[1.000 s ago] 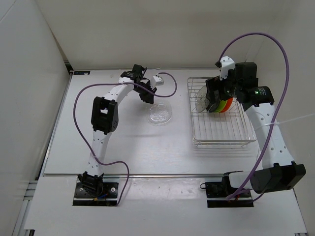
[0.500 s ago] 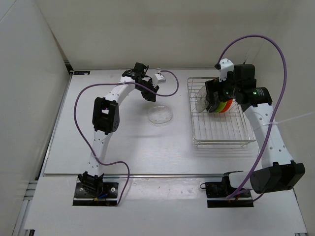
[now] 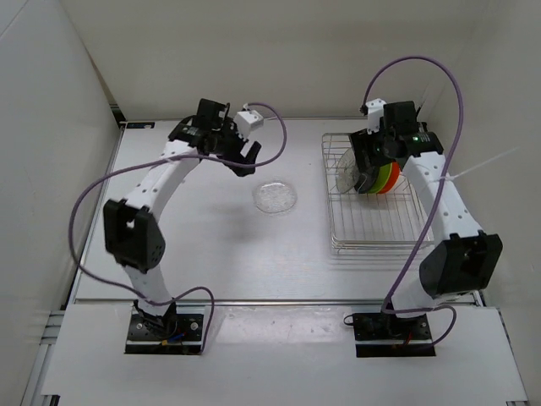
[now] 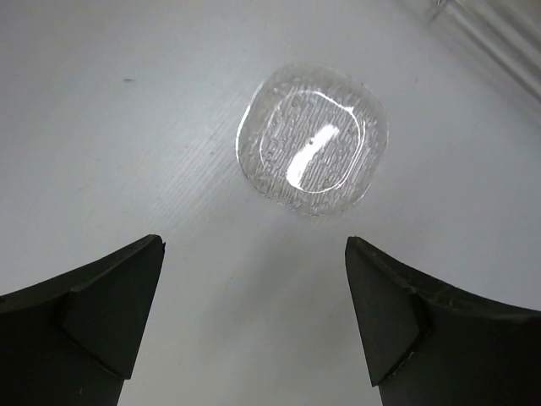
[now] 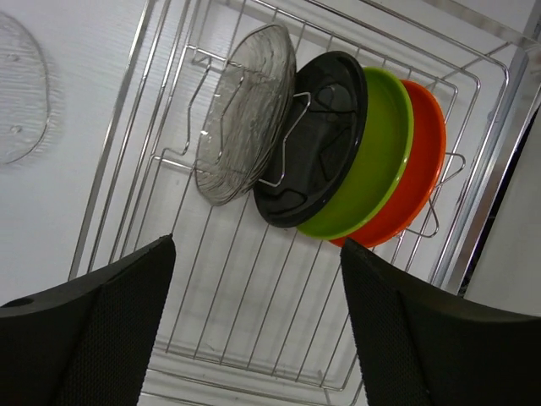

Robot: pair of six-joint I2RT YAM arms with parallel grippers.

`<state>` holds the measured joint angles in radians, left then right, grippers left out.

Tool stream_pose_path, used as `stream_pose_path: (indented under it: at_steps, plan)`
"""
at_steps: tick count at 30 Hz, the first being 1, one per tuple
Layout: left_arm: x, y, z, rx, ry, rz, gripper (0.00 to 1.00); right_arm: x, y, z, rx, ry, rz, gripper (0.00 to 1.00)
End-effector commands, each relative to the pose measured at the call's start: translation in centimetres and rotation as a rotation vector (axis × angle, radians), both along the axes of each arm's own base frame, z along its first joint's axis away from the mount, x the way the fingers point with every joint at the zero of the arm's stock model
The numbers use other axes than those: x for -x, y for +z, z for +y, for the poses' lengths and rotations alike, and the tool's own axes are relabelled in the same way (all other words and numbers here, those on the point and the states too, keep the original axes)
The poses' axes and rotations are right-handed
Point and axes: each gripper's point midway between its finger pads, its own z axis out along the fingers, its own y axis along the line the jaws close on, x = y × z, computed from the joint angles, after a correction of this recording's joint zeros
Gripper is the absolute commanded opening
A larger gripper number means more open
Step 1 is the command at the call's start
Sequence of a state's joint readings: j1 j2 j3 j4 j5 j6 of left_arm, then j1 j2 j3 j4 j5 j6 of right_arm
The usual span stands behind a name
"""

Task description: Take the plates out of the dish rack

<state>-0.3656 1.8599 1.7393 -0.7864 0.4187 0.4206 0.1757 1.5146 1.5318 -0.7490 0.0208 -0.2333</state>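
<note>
The silver wire dish rack (image 3: 376, 247) stands at the right. On edge in it are a clear plate (image 5: 245, 127), a black plate (image 5: 317, 144), a lime green plate (image 5: 376, 169) and an orange plate (image 5: 418, 161). My right gripper (image 5: 258, 245) hovers open just above these plates, touching none of them. Another clear plate (image 3: 275, 198) lies flat on the table left of the rack, and it also shows in the left wrist view (image 4: 311, 139). My left gripper (image 4: 254, 245) is open and empty, raised behind and to the left of that plate.
White walls close in the table at the back and left. The left arm's purple cable (image 3: 275, 144) loops above the flat clear plate. The rack's raised wire sides (image 5: 118, 161) surround the standing plates.
My left gripper opened, let go of the clear plate now flat on the table, and drew back left and upward. The right gripper's jaws narrowed slightly over the rack.
</note>
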Motion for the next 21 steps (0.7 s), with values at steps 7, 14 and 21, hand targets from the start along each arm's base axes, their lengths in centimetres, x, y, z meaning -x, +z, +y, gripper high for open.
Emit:
stream_pose_path:
  at_steps: [7, 14, 21]
  plan:
    - [3.3, 10.8, 5.1, 0.131, 0.384, -0.106, 1.0, -6.0, 0.5, 0.2, 0.13, -0.018, -0.082, 0.64]
    - [4.3, 12.3, 6.9, 0.117, 0.502, -0.15, 1.0, -8.6, -3.6, -0.1, 0.205, -0.041, -0.04, 0.54]
    - [5.5, 13.2, 7.5, 0.13, 0.52, -0.184, 1.0, -9.2, -5.9, -1.0, 0.257, -0.075, -0.001, 0.42]
